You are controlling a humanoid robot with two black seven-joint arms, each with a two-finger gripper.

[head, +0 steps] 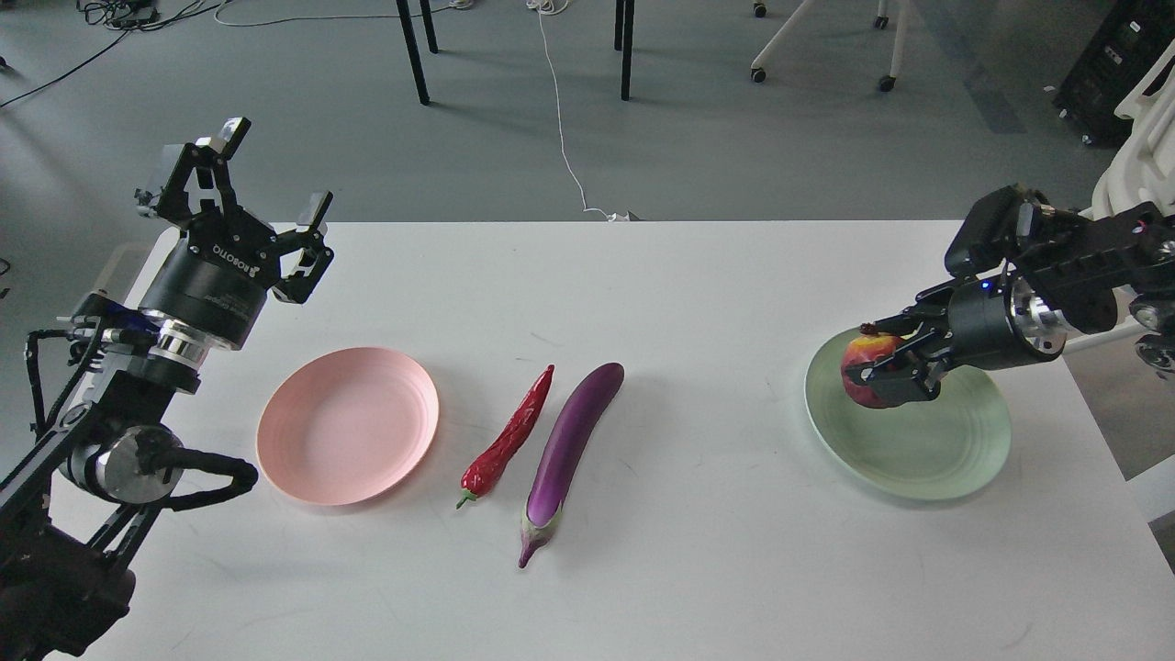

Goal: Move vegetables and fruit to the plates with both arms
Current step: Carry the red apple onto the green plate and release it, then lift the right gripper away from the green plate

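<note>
My right gripper (883, 365) is shut on the dark red pomegranate (865, 352) and holds it just over the left part of the pale green plate (927, 450) at the right. The purple eggplant (569, 441) and the red chili pepper (509, 436) lie side by side at the table's middle. The pale pink plate (347, 425) sits bare to their left. My left gripper (273, 179) is open and empty, raised above the table's far left corner. The yellow-green fruit is out of view.
The white table (698, 569) ends just right of the green plate. Black table legs (413, 50) and a white cable (562, 119) are on the floor beyond the far edge. A white chair (1138, 156) stands at the far right.
</note>
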